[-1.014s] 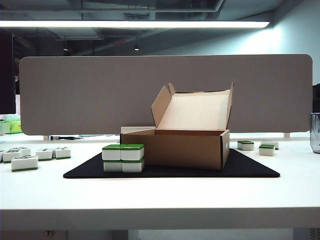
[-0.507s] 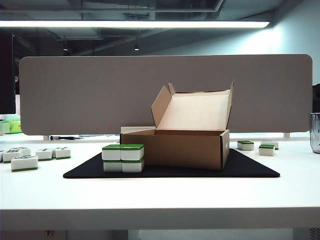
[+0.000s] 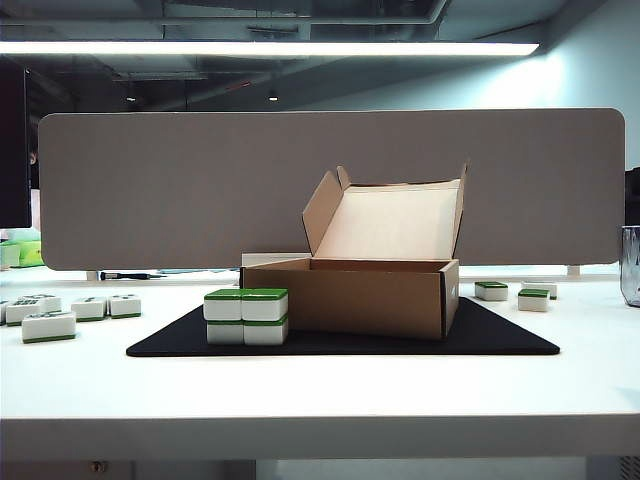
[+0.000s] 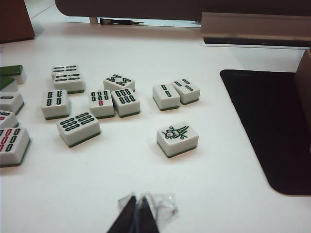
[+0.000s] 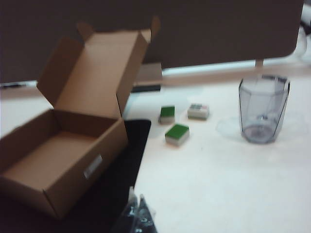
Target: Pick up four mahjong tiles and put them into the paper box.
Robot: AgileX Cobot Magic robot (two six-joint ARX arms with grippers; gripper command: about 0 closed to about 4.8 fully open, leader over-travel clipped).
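The paper box [image 3: 355, 293] stands open on the black mat [image 3: 500, 335], its inside bare. 4 mahjong tiles [image 3: 246, 316] are stacked 2 on 2 just beside the box. The left gripper [image 4: 137, 216] hangs over the white table [image 4: 218, 194] with fingers pressed together. The right gripper [image 5: 137, 213] is blurred and also looks pressed together, near the box.

You see four mahjong tiles [image 3: 246, 317], glossy white with green tops, on a black mat [image 3: 500, 335]. Your paper box [image 3: 360, 295] is brown outside, pale inside its flap, with a small white label [image 5: 92, 166]. The tabletop [image 3: 320, 390] is white; loose tiles [image 4: 177, 139] there carry dark green markings.
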